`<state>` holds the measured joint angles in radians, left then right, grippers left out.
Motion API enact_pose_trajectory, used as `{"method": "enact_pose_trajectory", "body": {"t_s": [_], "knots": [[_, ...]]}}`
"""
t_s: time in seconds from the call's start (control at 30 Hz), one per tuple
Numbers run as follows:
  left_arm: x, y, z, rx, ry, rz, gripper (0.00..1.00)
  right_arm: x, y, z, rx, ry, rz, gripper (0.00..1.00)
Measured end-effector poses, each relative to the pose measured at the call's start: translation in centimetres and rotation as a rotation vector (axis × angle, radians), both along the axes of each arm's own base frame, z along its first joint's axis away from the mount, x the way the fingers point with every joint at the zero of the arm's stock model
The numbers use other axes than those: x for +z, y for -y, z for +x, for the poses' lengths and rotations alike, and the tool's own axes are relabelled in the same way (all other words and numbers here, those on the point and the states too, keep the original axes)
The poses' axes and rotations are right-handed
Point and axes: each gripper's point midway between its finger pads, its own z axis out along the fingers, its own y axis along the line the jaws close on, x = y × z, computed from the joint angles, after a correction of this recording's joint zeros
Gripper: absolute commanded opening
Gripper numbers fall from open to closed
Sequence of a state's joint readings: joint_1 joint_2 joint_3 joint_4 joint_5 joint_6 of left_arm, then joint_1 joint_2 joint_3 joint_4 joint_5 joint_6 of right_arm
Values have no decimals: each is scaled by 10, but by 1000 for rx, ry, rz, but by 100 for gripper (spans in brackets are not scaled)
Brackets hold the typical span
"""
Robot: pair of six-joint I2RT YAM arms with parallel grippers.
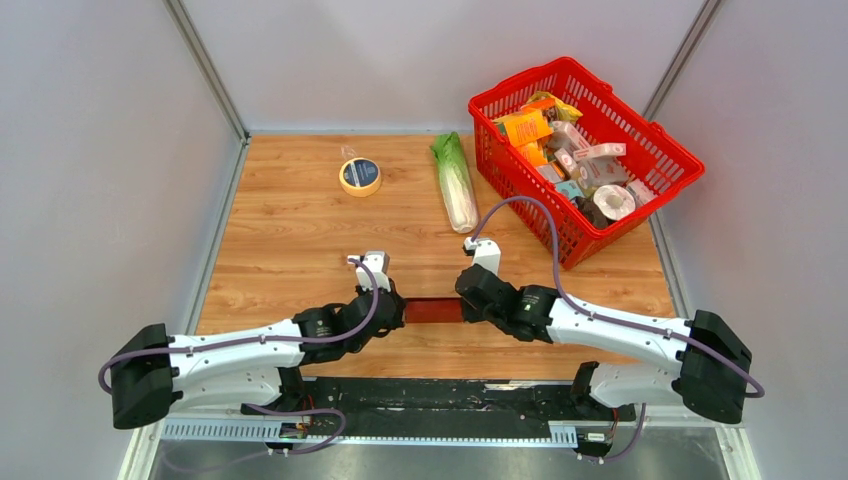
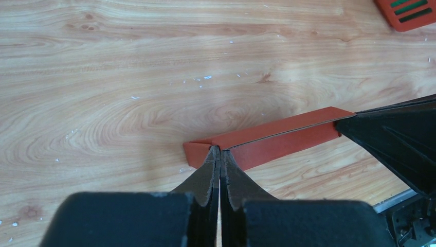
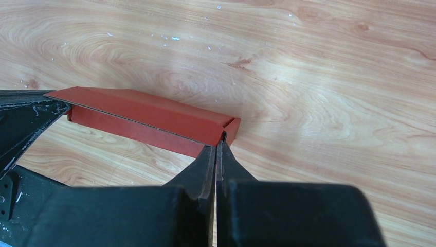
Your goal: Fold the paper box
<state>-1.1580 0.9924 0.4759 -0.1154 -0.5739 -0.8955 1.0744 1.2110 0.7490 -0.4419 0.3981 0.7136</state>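
L gripper (image 2: 220, 150) + R gripper (image 3: 216, 145) — pinching paper box (image 1: 432, 310) ends | basket (image 1: 520, 81), tape (image 1: 360, 176), cabbage (image 1: 455, 185) well apart

1. Your right gripper (image 3: 216, 148) has its fingers pinched together on the near end of the paper box (image 3: 144, 108).
2. The box's other end reaches the left gripper (image 3: 23, 121).
3. Beneath them you see a wooden table (image 3: 319, 77) flecked with white specks.

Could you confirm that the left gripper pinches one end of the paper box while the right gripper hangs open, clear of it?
Not quite: the right wrist view shows the right gripper shut on the other end of the paper box, not open and clear. The left gripper does pinch its end.
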Motion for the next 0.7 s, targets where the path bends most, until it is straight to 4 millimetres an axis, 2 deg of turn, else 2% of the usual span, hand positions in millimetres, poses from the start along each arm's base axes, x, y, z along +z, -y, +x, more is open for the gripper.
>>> {"method": "enact_pose_trajectory", "body": {"t_s": [0.7], "knots": [[-3, 0, 4, 112, -63, -27, 0, 0, -3, 2, -4, -5, 1, 0]]}}
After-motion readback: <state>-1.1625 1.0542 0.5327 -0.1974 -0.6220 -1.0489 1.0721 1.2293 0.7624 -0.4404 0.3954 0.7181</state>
